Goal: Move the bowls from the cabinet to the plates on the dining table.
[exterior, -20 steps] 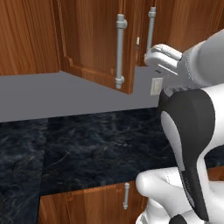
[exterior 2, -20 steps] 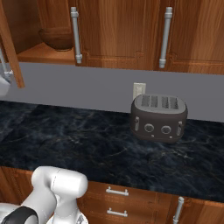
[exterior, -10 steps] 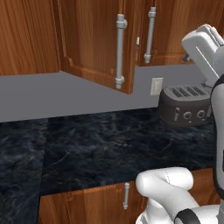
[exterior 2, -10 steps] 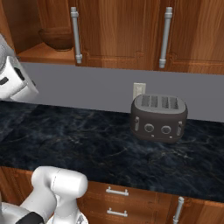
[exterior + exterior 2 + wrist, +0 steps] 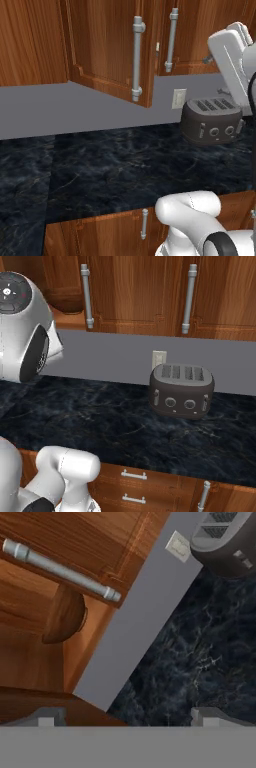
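The cabinet (image 5: pixel 105 50) is seen at the top of the left base view with one door swung out toward the room, and that is judged to be so that the shelf inside can be reached. In the hand view the dark-brown bowl (image 5: pixel 64 614) is seen at the middle left, sitting on the wooden shelf (image 5: pixel 30 667) inside the cabinet, just past the edge of the door and its silver bar handle (image 5: pixel 60 569). In the right base view its rounded underside (image 5: pixel 66 303) is seen at the upper left, tucked under the wood (the cream bowl cannot be found, and neither can the plates or the dining table). The pincer (image 5: pixel 127 719) is seen at the bottom of the hand view, and its two tips are held far apart with nothing between them, so it is open and empty. It is judged to be kept wide so that the bowl's rim can be taken between the tips. The pincer is well apart from the bowl, and the hand is rolled, so the wall and the black bench (image 5: pixel 200 647) look tilted. A dark toaster (image 5: pixel 181 390) is standing on the bench against the grey wall, beside a wall socket (image 5: pixel 159 359). No bowl is thought to have been moved yet.
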### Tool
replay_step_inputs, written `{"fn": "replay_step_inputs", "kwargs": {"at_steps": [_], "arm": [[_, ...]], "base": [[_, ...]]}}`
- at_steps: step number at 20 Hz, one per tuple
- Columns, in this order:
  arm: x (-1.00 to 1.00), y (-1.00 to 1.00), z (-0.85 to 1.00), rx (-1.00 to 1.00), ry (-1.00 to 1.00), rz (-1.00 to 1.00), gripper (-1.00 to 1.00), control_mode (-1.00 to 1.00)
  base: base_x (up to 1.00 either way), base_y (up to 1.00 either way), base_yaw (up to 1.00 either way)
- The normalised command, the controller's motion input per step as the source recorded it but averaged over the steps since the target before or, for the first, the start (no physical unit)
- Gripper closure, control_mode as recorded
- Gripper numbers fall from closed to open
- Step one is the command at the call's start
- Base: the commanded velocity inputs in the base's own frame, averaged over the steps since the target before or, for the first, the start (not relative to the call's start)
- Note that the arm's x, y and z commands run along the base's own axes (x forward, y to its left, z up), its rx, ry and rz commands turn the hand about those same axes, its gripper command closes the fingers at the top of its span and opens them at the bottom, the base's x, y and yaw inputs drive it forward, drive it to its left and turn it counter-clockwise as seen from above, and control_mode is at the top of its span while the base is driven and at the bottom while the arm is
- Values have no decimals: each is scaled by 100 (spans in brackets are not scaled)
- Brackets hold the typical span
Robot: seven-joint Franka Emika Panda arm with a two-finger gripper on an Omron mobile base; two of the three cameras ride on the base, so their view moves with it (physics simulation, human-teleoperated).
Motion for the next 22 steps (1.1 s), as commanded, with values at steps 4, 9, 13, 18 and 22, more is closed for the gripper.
{"fn": "replay_step_inputs", "kwargs": {"at_steps": [4, 9, 13, 18, 22], "arm": [[90, 0, -3, 5, 0, 16, -100, -100], [86, 2, -23, 1, 0, 6, -100, -100], [36, 37, -18, 0, -1, 3, -100, -100], [17, 49, -2, 0, -3, 3, -100, -100], [11, 28, 0, 0, -8, 4, -100, -100]], "base": [[0, 0, 0], [0, 0, 0], [0, 0, 0], [0, 0, 0], [0, 0, 0]]}}
